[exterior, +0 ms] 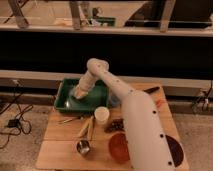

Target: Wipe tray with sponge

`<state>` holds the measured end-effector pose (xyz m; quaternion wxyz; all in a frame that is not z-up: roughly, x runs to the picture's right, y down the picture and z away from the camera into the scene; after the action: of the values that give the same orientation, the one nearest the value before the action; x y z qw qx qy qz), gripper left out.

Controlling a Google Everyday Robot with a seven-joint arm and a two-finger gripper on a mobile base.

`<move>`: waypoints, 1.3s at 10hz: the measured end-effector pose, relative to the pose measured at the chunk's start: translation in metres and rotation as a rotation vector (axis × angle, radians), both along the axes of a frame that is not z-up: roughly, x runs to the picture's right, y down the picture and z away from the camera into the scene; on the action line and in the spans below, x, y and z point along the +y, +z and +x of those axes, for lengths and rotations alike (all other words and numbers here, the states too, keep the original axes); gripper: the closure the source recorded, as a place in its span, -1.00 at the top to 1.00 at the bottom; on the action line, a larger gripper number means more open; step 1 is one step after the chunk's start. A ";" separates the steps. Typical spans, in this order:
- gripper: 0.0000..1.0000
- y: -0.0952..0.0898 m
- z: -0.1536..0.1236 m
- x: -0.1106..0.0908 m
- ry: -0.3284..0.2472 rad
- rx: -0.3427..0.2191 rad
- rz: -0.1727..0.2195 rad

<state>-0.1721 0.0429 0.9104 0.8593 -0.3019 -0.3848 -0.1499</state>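
Near edge of the wooden tabletop (60, 150): an orange-red bowl (120, 145) sits mid-edge, with a small steel cup (83, 147) just left of it. A dark round plate (175, 150) is at the near-right corner, partly behind the white arm (140, 120). Mid-tabletop there is a white cup (101, 115), a dark clump (114, 125) just beside it, and thin utensils (74, 119) to the left. At the far-left corner lies the green tray (64, 100). The pincer (80, 92) is down inside the tray, over its left half. Cannot tell if the pincer is apart or together. The sponge is not separable from the pale pincer tip. A dark object (151, 90) lies near the far edge, towards the right.
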 end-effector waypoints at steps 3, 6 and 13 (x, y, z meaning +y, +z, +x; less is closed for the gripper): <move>-0.82 -0.023 -0.002 0.021 0.003 -0.063 -0.002; -0.82 -0.042 0.013 0.027 0.008 -0.079 0.004; -0.82 -0.051 0.076 0.025 0.032 0.015 -0.007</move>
<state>-0.0961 0.0681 0.8593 0.8634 -0.2997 -0.3836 -0.1326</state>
